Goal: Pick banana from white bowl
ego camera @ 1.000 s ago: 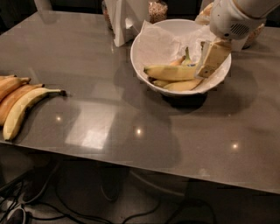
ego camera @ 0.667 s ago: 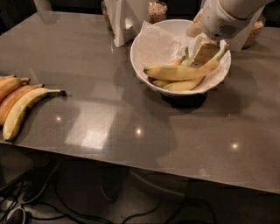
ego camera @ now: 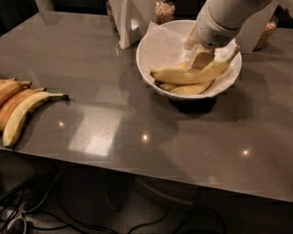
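Observation:
The white bowl [ego camera: 153, 45], lined with crumpled white paper, stands at the back right of the grey table. The long yellow banana [ego camera: 183, 76] lies across the bowl, its stem end pointing up over the right rim. A second banana [ego camera: 190, 89] lies under it in the bowl. My gripper [ego camera: 201, 59] reaches down into the bowl from the upper right. It sits right at the top of the long banana, right of its middle. The white arm hides the far part of the bowl.
Several bananas [ego camera: 20, 112], some orange-tinged, lie at the table's left edge. A white object [ego camera: 128, 23] and jars of grain [ego camera: 164, 10] stand behind the bowl, with another jar [ego camera: 268, 32] at the far right. Cables lie on the floor below the front edge.
My gripper has moved left across the bowl, from over its right rim to the long banana. More of that banana's right end now shows.

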`<act>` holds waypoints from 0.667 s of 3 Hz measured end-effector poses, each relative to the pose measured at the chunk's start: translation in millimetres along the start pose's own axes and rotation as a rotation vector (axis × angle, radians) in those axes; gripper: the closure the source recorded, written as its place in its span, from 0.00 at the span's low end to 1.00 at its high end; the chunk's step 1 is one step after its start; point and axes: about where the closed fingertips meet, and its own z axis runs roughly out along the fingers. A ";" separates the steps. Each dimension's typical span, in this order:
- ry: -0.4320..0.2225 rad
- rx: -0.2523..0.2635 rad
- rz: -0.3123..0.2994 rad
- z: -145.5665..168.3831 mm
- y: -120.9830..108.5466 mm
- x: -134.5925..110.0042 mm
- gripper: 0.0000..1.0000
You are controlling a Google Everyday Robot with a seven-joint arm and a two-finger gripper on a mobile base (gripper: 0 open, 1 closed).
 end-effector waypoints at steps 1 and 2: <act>0.017 -0.042 -0.009 24.1 0.4 0.2 0.46; 0.043 -0.080 -0.012 43.5 0.8 6.2 0.46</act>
